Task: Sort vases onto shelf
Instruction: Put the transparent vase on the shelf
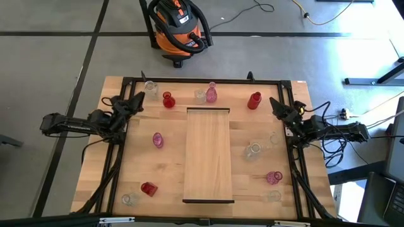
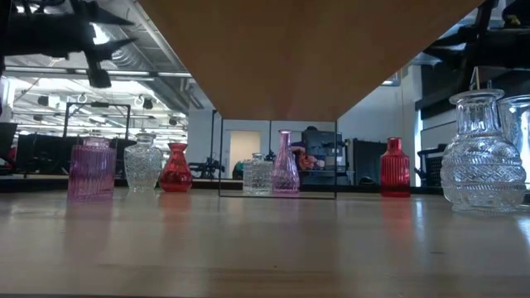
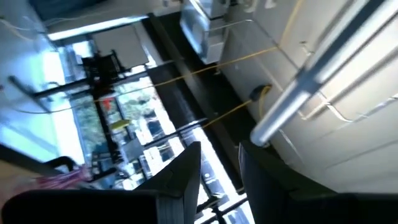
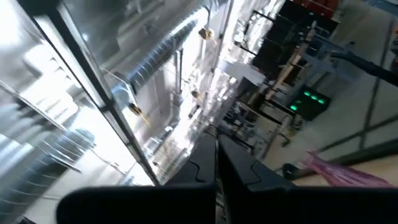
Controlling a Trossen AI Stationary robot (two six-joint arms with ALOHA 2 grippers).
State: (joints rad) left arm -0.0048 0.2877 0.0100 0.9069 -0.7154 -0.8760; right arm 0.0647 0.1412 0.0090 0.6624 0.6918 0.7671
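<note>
No lettering seems readable anywhere (vases, shelf included).

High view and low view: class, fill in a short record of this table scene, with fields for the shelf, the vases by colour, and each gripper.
shelf: light-wood plank raised above mid-table, no vase on it
red vases: three, at
pink vases: three, at
clear vases: several, one at, another at
left gripper: at the table's left edge, fingers slightly apart, holding nothing
right gripper: at the table's right edge, shut, empty
</note>
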